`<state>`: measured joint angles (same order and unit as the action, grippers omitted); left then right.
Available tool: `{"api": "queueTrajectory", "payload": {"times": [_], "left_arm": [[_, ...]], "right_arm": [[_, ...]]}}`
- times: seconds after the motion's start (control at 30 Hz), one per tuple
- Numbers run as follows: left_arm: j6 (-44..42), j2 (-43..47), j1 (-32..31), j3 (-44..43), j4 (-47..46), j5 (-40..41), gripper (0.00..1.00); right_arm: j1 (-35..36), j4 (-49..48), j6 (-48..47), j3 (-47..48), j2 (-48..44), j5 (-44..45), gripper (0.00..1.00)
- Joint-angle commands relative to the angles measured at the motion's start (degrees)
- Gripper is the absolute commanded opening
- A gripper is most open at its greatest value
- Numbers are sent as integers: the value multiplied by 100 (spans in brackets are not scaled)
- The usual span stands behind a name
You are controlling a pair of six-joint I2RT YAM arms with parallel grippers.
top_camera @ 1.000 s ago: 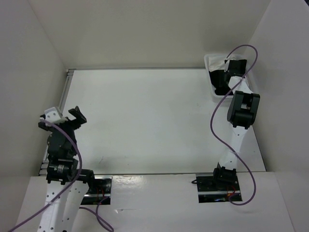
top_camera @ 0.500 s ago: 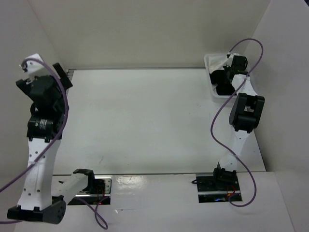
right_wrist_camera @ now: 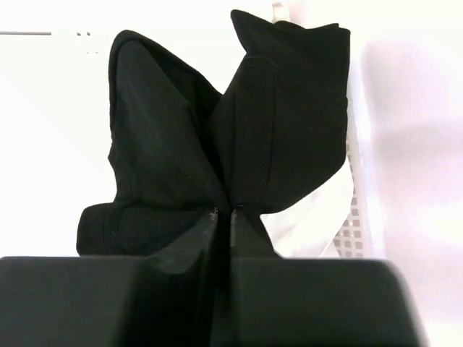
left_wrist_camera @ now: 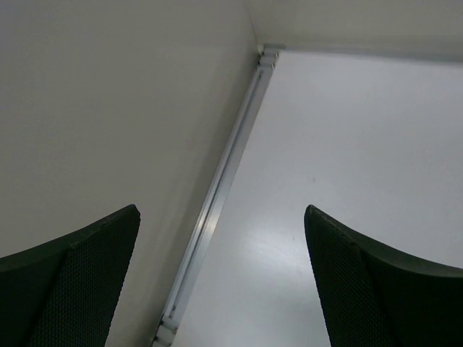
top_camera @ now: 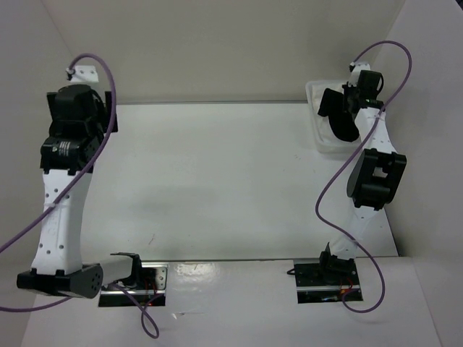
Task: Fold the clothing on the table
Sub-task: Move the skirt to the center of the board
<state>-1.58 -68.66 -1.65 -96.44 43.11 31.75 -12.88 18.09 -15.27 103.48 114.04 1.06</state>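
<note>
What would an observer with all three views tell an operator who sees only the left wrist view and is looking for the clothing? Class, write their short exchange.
Operator: I see only bare table and its rail. Where is the clothing?
Observer: The clothing is bunched up at the white bin, at the table's far right corner.
Operator: Is anything gripping it?
Observer: Yes, the right fingers are shut on a pinch of its fabric.
</note>
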Motion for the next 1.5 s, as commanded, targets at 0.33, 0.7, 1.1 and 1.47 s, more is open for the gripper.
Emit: {"api": "queueTrajectory", "payload": {"times": [0.33, 0.7, 1.1, 1.47], "left_arm": [[79, 292, -257, 1717, -787, -1232, 100], [678, 529, -608, 3034, -1453, -2138, 100], [677, 556, -608, 3369, -1569, -2023, 100], [677, 556, -608, 3369, -1569, -2023, 100]], "right_arm": [[84, -33, 77, 111, -57, 202, 13], [400, -33, 94, -3, -268, 307, 0], [708, -33, -37, -64, 171, 939, 86], [708, 81, -310, -547, 374, 1388, 81]]}}
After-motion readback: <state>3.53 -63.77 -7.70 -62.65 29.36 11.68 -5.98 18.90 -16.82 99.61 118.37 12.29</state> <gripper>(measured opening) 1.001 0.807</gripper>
